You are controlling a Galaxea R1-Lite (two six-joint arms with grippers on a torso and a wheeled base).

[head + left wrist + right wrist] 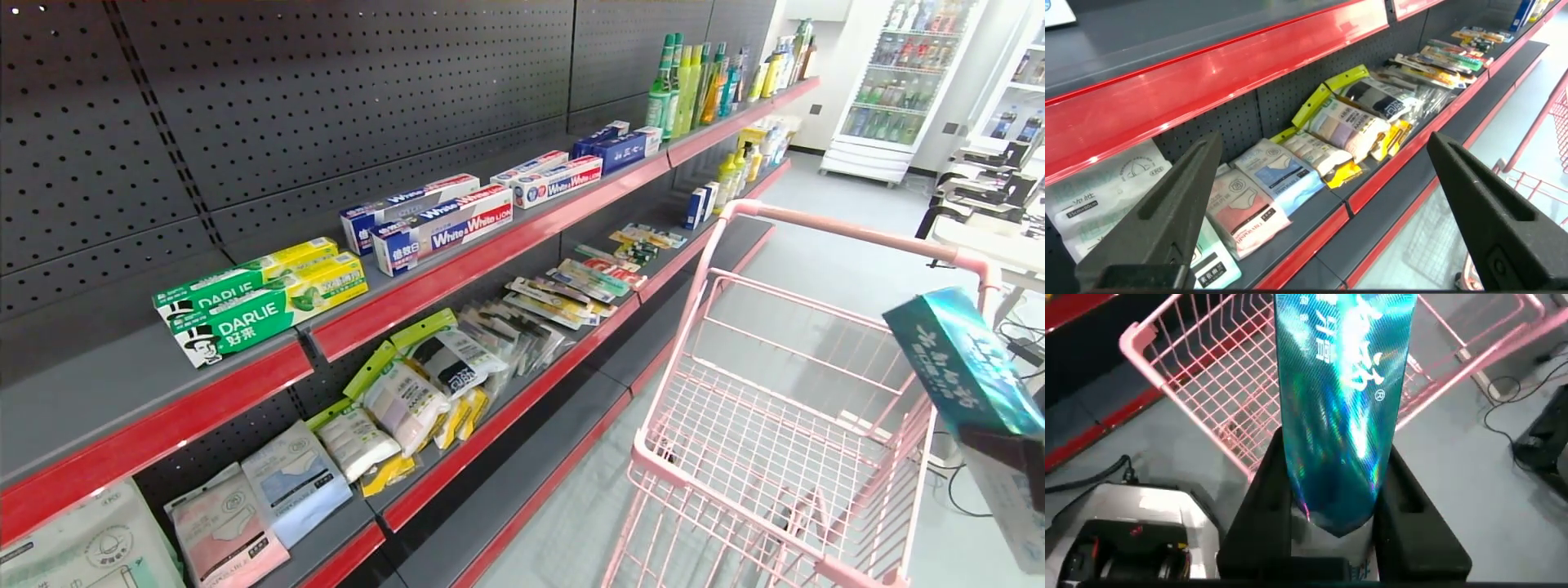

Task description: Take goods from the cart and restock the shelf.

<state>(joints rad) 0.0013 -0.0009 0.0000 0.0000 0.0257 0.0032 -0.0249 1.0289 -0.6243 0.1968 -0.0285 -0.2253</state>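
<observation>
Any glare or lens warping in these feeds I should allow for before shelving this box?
Head view: wide-lens warping, so the red shelf edge runs slanted and the teal box at the frame's border looks stretched. Left wrist view: pale streaks of reflected light lie along the red shelf edge. Right wrist view: the teal box has iridescent foil that shimmers and partly hides its print.

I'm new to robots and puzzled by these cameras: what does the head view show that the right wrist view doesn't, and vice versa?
Head view only: the shelf with green toothpaste boxes and bottles. Right wrist view only: the right gripper with both fingers against the sides of the teal box. Both: that teal box and the pink cart.
</observation>
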